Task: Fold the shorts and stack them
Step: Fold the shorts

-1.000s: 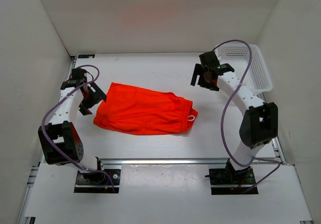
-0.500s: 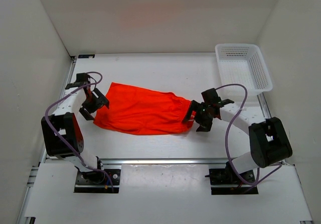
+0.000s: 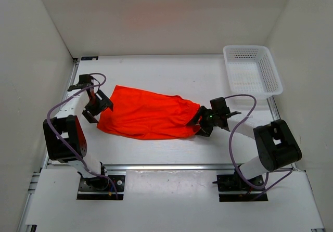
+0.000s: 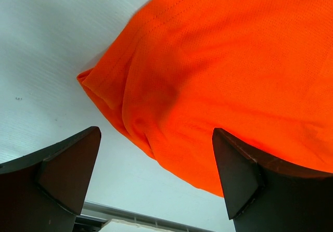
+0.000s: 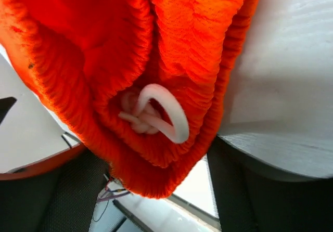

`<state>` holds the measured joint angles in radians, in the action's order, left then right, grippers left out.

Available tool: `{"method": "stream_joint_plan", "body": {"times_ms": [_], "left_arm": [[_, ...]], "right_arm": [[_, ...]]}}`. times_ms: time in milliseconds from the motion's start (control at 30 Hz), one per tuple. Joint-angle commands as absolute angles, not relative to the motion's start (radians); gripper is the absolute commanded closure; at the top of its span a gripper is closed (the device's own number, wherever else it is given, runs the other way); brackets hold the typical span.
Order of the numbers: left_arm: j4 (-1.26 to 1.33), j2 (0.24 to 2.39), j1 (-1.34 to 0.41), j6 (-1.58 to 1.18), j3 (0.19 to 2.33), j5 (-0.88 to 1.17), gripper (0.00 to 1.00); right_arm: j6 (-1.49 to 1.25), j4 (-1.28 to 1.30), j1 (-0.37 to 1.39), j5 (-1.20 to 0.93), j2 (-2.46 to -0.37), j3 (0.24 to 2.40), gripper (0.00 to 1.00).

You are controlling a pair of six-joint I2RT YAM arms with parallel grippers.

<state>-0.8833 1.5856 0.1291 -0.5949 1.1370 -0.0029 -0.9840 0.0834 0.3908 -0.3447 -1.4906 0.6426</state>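
The orange-red shorts (image 3: 148,118) lie flat across the middle of the table, with the waistband at the right end. My left gripper (image 3: 97,107) is open at the left hem. In the left wrist view (image 4: 156,151) the hem corner of the shorts (image 4: 218,71) lies between and just past its spread fingers (image 4: 67,164). My right gripper (image 3: 201,123) is low at the waistband end. In the right wrist view (image 5: 156,193) it is open, and the bunched waistband (image 5: 151,159) with the white drawstring loop (image 5: 166,112) sits between its fingers (image 5: 250,190), against the left one.
A white mesh basket (image 3: 276,86) stands at the back right corner. White walls enclose the table on three sides. An aluminium rail (image 3: 171,166) runs along the near edge in front of the arm bases.
My right arm has swung from beside the basket down and left to the waistband end of the shorts. My left gripper has shifted slightly at the left hem. The shorts have not moved.
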Motion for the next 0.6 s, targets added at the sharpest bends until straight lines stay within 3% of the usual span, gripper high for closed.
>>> {"method": "stream_joint_plan", "body": {"times_ms": [0,67,100,167,200,300,567], "left_arm": [[-0.870,1.594,0.130,-0.600,1.186,0.003,0.00],[-0.870,1.594,0.130,-0.600,1.186,0.003,0.00],[-0.870,1.604,0.130,-0.600,1.196,0.003,0.00],[-0.870,1.614,0.130,-0.591,1.197,0.003,0.00],[-0.870,1.624,0.130,-0.591,1.197,0.003,0.00],[-0.870,1.635,0.130,-0.591,1.206,0.003,0.00],[-0.870,1.615,0.108,-0.591,1.197,0.021,0.00]], "right_arm": [[-1.034,0.017,0.388,-0.286,-1.513,0.606,0.30],[-1.023,0.060,0.388,-0.203,-1.491,0.606,0.40],[-1.013,0.078,0.388,-0.178,-1.491,0.606,0.55],[-0.979,0.130,0.388,-0.137,-1.482,0.644,0.69],[-0.963,0.147,0.388,-0.106,-1.473,0.655,0.81],[-0.901,0.270,0.388,-0.048,-1.464,0.724,1.00],[-0.545,0.615,0.362,0.152,-1.401,1.016,1.00]]}}
